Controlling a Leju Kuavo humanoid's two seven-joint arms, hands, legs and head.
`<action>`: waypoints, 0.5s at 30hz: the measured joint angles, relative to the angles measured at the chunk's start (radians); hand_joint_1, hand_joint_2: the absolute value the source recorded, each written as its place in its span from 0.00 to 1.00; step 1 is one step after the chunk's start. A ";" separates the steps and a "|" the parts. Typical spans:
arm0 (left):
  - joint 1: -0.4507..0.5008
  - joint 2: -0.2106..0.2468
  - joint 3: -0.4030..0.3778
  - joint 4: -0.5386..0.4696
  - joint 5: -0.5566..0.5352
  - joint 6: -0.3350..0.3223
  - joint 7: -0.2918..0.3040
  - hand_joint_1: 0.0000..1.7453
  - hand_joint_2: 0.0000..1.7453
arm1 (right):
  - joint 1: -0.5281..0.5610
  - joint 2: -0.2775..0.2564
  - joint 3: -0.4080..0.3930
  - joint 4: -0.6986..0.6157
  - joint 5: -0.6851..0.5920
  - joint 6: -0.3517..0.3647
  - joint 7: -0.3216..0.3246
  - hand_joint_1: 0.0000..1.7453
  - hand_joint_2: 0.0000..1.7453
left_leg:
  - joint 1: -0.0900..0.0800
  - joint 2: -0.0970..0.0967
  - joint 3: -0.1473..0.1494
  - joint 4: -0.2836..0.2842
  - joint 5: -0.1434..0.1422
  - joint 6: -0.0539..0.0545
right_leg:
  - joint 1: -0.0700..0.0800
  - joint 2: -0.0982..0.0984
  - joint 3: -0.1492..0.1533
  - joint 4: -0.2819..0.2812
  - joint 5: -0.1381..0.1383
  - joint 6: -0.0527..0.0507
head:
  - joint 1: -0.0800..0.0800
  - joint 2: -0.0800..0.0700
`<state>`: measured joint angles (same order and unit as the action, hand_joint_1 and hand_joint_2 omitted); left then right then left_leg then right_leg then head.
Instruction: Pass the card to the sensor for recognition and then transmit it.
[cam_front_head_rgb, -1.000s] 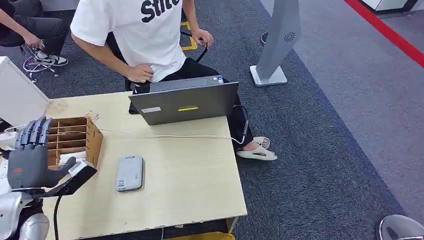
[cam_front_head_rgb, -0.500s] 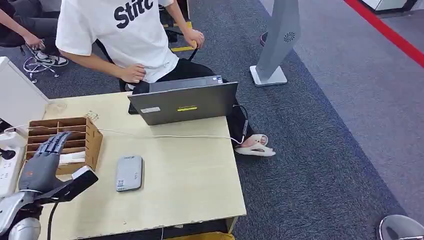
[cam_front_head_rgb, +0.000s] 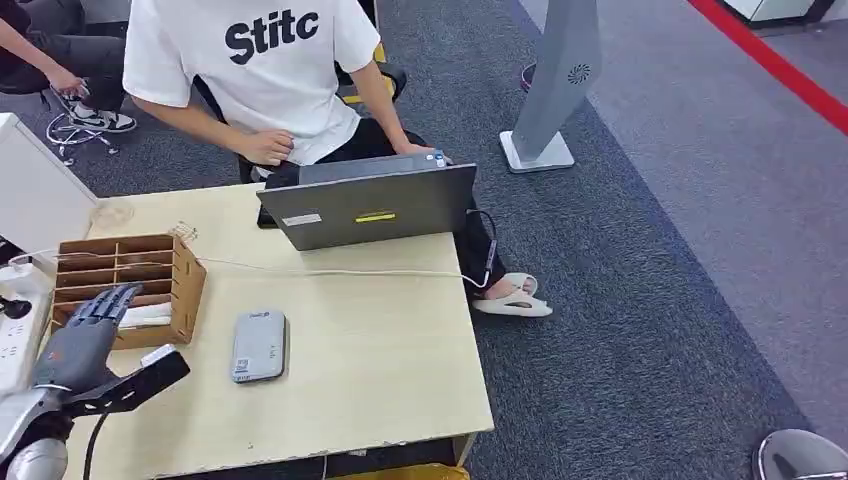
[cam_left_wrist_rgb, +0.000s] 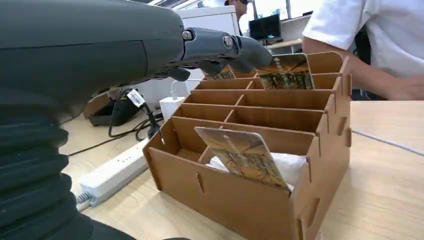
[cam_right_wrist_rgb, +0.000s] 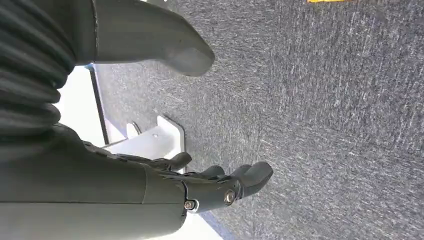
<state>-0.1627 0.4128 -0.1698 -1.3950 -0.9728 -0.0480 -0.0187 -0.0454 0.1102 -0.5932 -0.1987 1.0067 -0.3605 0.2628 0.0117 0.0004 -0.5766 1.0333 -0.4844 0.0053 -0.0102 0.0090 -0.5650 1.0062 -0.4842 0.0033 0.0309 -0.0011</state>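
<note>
The left hand (cam_front_head_rgb: 82, 340) hovers over the near end of the wooden slotted box (cam_front_head_rgb: 186, 280) on the desk (cam_front_head_rgb: 380, 340), fingers spread and holding nothing. A card (cam_left_wrist_rgb: 243, 156) leans in the box's nearest slot, and the grey sensor (cam_front_head_rgb: 259, 346) lies just beside the box. The right hand (cam_right_wrist_rgb: 220, 187) hangs over the carpet (cam_right_wrist_rgb: 325, 100), fingers loosely apart and empty.

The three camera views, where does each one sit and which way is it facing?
Head view: high on the body, looking down at the pale wooden table; left hand shows.
Left wrist view: behind the left hand, facing the brown wooden slotted organizer and a printed card.
Right wrist view: behind the hanging right hand, facing grey carpet.
Head and left wrist views share the organizer.
</note>
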 joint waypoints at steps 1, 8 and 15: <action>-0.001 0.000 0.000 0.005 -0.010 0.006 0.001 0.00 1.00 | 0.000 0.000 -0.001 0.000 0.002 0.000 0.000 0.00 1.00 | 0.000 0.000 0.000 0.000 0.000 0.000 | 0.000 0.000 0.000 0.000 0.000 0.000 | 0.000 0.000; -0.019 -0.026 -0.005 0.059 -0.188 0.112 0.070 0.08 1.00 | -0.001 0.006 -0.015 0.000 0.022 0.001 0.003 0.00 1.00 | 0.000 0.000 0.000 0.000 0.000 0.000 | 0.000 0.000 0.000 0.000 0.000 0.000 | 0.000 0.000; -0.029 -0.069 -0.005 0.143 -0.235 0.163 0.050 1.00 1.00 | -0.001 0.008 -0.019 0.000 0.043 0.001 0.003 0.00 1.00 | 0.000 0.000 0.000 0.000 0.000 0.000 | 0.000 0.000 0.000 0.000 0.000 0.000 | 0.000 0.000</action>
<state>-0.1915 0.3437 -0.1743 -1.2517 -1.2073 0.1152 0.0313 -0.0465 0.1179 -0.6123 -0.1987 1.0502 -0.3594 0.2663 0.0114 0.0003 -0.5766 1.0334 -0.4844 0.0053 -0.0103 0.0089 -0.5651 1.0062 -0.4841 0.0034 0.0309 -0.0011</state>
